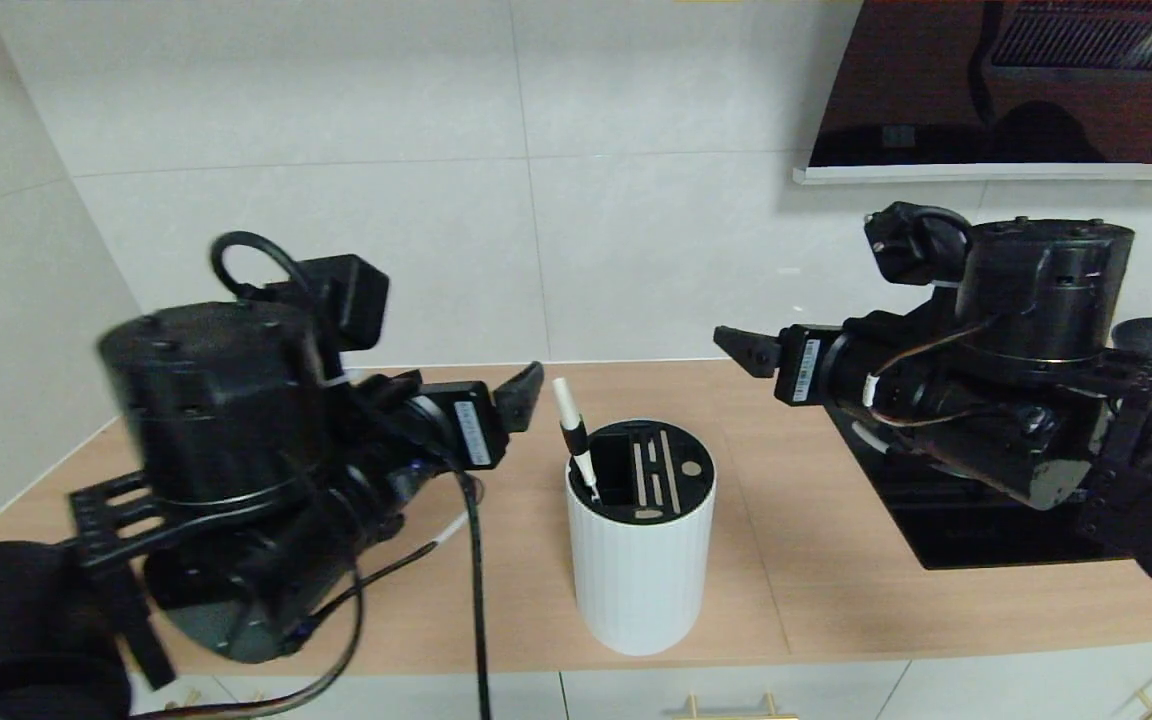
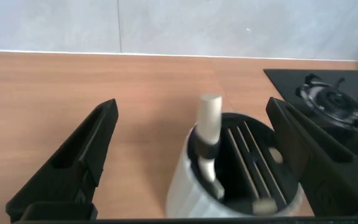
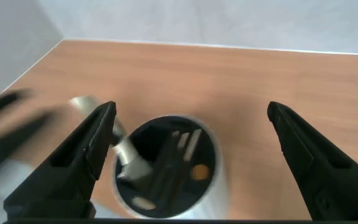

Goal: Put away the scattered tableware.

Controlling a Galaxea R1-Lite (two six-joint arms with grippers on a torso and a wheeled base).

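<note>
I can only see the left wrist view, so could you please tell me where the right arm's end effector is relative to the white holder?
Observer: The right end effector hangs to the right of the holder, towards the cooktop, open and empty.
Operator: Thank you. Is the holder standing properly?
Observer: Yes, it stands upright on the wooden counter, close to the front edge.
Operator: And what is above the cooktop?
Observer: A dark range hood is mounted on the tiled wall.
</note>
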